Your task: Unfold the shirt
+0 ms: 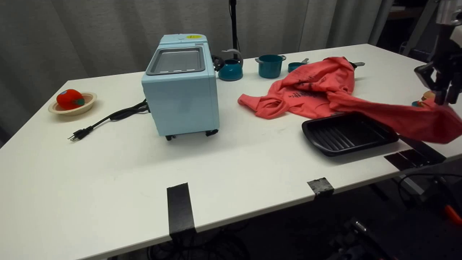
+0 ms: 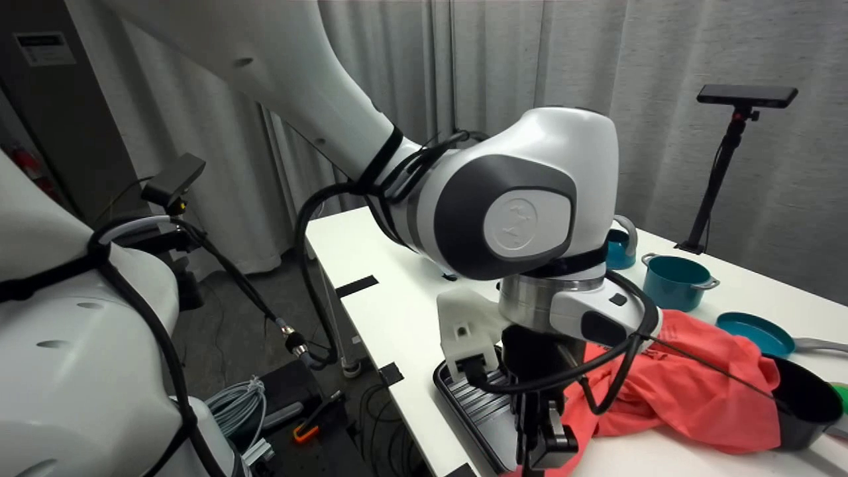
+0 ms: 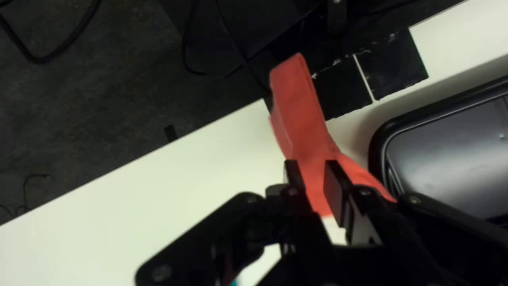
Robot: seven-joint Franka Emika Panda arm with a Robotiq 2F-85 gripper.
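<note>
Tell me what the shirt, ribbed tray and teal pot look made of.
Shirt: soft matte cloth, perhaps cotton, by its loose folds. Ribbed tray: satin black, likely coated metal, by its soft reflections. Teal pot: smooth, evenly colored; painted metal or plastic, I can't tell.

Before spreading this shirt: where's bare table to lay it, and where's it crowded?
Bare table in an exterior view: between the blue appliance, black tray and front tape strip; also between the power cord and that strip. Crowded: around the shirt, tray in front, kettle, pot and pan farther back.
</note>
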